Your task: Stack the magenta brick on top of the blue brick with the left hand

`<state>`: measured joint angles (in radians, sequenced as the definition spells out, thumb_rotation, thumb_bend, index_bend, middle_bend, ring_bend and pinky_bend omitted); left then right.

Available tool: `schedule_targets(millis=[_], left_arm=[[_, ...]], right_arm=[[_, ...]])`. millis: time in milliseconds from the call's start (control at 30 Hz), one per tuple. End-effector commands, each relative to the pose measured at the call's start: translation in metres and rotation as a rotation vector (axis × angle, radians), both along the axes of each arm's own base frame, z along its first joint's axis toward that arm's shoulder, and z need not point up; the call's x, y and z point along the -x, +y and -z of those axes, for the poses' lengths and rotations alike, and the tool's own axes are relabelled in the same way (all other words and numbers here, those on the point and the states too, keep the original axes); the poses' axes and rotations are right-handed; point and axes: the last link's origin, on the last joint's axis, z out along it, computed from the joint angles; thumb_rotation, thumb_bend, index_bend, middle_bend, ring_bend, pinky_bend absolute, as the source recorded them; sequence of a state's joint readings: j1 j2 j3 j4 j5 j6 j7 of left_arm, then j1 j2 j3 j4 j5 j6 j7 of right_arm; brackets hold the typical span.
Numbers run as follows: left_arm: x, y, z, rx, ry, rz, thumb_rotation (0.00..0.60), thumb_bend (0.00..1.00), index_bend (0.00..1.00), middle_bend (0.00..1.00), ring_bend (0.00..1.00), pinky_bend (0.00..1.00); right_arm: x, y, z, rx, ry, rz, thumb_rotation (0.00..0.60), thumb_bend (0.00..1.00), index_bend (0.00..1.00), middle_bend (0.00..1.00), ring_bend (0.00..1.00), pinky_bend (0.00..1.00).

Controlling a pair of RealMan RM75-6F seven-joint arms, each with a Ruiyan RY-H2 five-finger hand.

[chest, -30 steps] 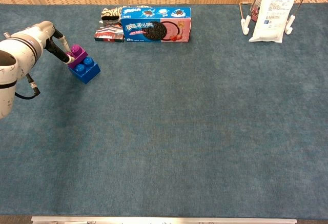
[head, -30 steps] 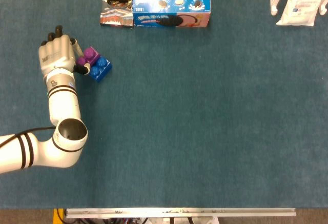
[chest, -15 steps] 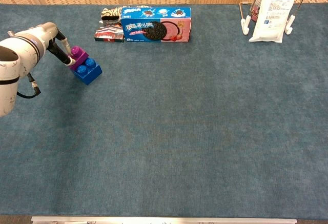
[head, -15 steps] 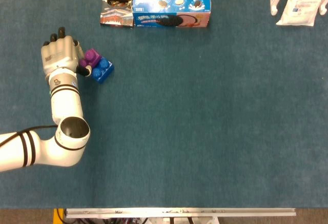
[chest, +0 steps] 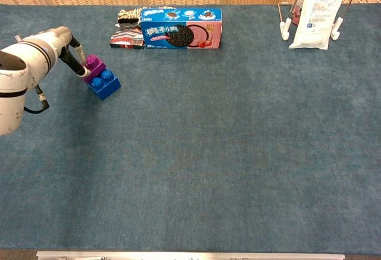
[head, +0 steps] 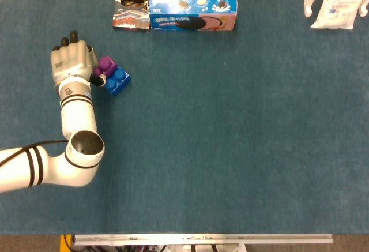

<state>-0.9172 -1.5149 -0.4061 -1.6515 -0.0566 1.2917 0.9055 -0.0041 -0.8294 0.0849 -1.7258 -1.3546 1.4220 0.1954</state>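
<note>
While the left hand [head: 74, 64] grips the small magenta plastic brick [head: 105, 65] between its dark fingertips [chest: 79, 68], that brick sits on the far-left half of the larger blue studded brick [head: 117, 80], which rests on the teal cloth-covered table [head: 230, 136]. Placement appears to be the step in hand. Whether the studs are fully seated cannot be told from either view. The next move calls for a firm downward press, then a clean release without dragging the stack. The right hand is not in view.
</note>
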Motion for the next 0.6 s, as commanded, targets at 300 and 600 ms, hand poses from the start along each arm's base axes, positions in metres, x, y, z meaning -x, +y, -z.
schedule_targets(millis=[300,600], left_arm=[[-0.0013,-0.0015,0.0028,0.019,0.02,0.01,0.6,0.34,0.61,0.0,0.0,0.1],[-0.0034,-0.0021,0.0067,0.048,0.042,0.021,0.6,0.34,0.61,0.0,0.0,0.1]], right_arm=[[-0.0001,0.0002,-0.0001,0.001,-0.001,0.0,0.6,0.0,0.18,0.24,0.17,0.31],[0.0001,-0.0001,-0.0002,0.0,-0.001,0.0,0.6,0.0,0.18,0.24,0.17,0.31]])
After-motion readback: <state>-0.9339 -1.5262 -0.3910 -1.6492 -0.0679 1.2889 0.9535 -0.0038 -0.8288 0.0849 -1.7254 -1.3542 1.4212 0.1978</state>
